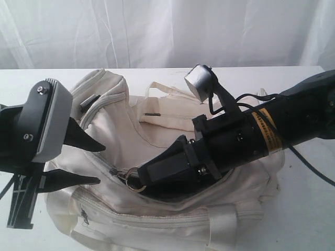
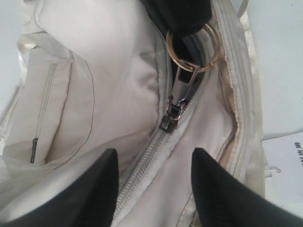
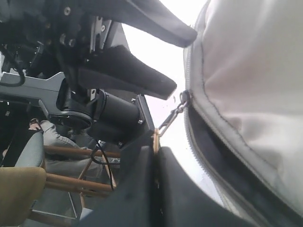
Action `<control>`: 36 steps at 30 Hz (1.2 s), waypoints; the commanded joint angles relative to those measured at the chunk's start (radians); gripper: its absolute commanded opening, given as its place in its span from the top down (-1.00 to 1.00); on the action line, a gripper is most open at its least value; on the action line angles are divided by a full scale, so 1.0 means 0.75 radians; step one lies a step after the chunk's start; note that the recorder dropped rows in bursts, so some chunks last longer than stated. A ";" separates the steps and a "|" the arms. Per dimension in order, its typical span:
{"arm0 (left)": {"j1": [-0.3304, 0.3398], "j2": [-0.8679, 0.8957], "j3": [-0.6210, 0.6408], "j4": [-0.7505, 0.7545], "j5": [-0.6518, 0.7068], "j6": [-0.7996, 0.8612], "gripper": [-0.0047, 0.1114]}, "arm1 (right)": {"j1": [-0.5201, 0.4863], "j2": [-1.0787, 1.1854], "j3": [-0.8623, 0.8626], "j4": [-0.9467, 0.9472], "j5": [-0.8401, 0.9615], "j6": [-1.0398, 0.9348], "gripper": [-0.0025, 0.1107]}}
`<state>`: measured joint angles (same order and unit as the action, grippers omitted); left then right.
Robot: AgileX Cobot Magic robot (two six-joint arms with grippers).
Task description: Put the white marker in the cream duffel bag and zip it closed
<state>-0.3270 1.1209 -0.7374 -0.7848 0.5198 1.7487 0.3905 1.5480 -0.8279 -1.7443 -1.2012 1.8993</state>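
The cream duffel bag (image 1: 157,141) lay on the white desk (image 1: 306,222), its long side across the scene, before a white curtain (image 1: 157,31). The right hand (image 1: 142,182) reached in from the right, its fingers pressed together and clamped on the metal ring pull (image 1: 135,183) of the top zipper. The zipper slider (image 2: 170,118) hung off that ring by a short link. The teeth on the slider's left were joined; the mouth on its right gaped dark. The left hand (image 1: 99,164) stood at the bag's left end with its fingers well apart, one on either side of the joined zipper run. Whether they touched the fabric could not be told.
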 commanded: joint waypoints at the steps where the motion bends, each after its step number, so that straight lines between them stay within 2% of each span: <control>1: -0.008 0.028 -0.005 -0.020 -0.002 0.005 0.02 | -0.004 -0.017 0.008 0.000 -0.027 -0.018 0.96; 5: -0.008 0.051 -0.005 -0.025 -0.004 0.005 0.03 | -0.004 -0.017 0.008 0.000 -0.027 -0.018 0.96; 9: -0.008 0.065 -0.005 -0.025 -0.004 0.005 0.14 | -0.004 -0.017 0.008 0.000 -0.027 -0.018 0.96; 19: -0.008 0.073 -0.005 -0.025 -0.053 -0.010 0.92 | -0.004 -0.017 0.008 0.000 -0.027 -0.015 0.96; 36: -0.008 0.073 -0.005 -0.025 -0.053 -0.034 0.92 | -0.004 -0.017 0.038 0.000 -0.027 -0.015 0.96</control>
<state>-0.3270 1.1746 -0.7374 -0.7865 0.4794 1.7360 0.3905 1.5480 -0.8157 -1.7443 -1.1992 1.8993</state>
